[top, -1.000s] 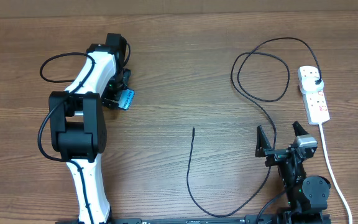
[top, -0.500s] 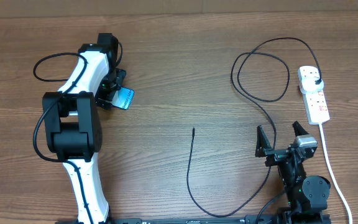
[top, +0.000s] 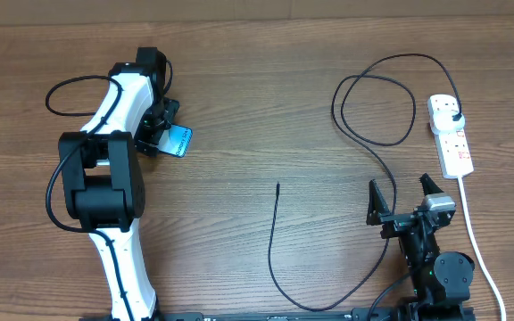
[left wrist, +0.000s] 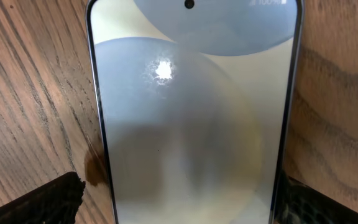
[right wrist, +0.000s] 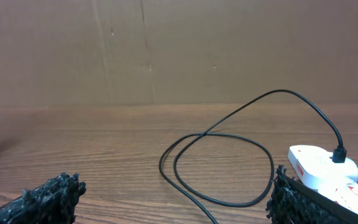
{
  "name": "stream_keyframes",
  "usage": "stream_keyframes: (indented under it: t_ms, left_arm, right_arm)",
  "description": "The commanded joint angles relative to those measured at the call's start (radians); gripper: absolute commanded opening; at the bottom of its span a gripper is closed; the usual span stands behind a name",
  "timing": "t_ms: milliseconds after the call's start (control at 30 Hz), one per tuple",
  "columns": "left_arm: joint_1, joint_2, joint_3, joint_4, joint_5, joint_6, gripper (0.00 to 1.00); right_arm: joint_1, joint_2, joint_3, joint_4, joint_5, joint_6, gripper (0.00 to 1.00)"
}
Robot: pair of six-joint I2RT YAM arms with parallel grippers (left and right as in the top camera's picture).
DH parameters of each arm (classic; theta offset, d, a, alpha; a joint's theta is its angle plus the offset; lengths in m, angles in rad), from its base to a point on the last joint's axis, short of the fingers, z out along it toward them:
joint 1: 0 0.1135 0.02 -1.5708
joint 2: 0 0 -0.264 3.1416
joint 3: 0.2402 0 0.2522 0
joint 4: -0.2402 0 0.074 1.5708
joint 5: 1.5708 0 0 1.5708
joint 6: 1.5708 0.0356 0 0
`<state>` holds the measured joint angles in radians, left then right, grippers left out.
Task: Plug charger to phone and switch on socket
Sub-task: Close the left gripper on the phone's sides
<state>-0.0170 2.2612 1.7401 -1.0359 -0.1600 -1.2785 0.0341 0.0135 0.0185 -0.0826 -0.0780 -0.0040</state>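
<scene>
The phone (top: 179,141) lies flat on the wooden table at the left, screen lit. It fills the left wrist view (left wrist: 194,124). My left gripper (left wrist: 179,199) is open, with one finger on each side of the phone's near end and a small gap at the left finger. The black charger cable (top: 273,259) curves across the middle, and its loose tip (top: 277,185) lies on the table far from the phone. Its black plug (top: 454,119) sits in the white socket strip (top: 453,152) at the right. My right gripper (top: 407,198) is open and empty beside the strip.
The cable makes a big loop (right wrist: 229,135) in front of the right gripper. The strip (right wrist: 319,165) and its plug (right wrist: 339,154) show at the right of that view. The strip's white cord (top: 476,241) runs down to the front edge. A cardboard wall stands behind the table.
My left arm has shifted a little to the left and back, so more of the phone shows in the overhead view. The right arm, cable and strip have not moved.
</scene>
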Motion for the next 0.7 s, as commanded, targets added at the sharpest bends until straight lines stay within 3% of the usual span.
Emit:
stream_keyframes:
  t_ms: [0,500,667]
  left_arm:
    - [0.008,0.041,-0.012,0.003,0.001,0.014,1.00]
    - [-0.021,0.041,-0.042,0.072,0.004,0.014,1.00]
    - [-0.028,0.041,-0.076,0.076,0.006,-0.040,1.00]
  right_arm:
    - [-0.003,-0.011,-0.011,0.003,0.006,-0.003,1.00]
    - [-0.003,-0.011,-0.011,0.004,0.006,-0.003,1.00]
    - [-0.003,-0.011,-0.011,0.003,0.006,-0.003,1.00]
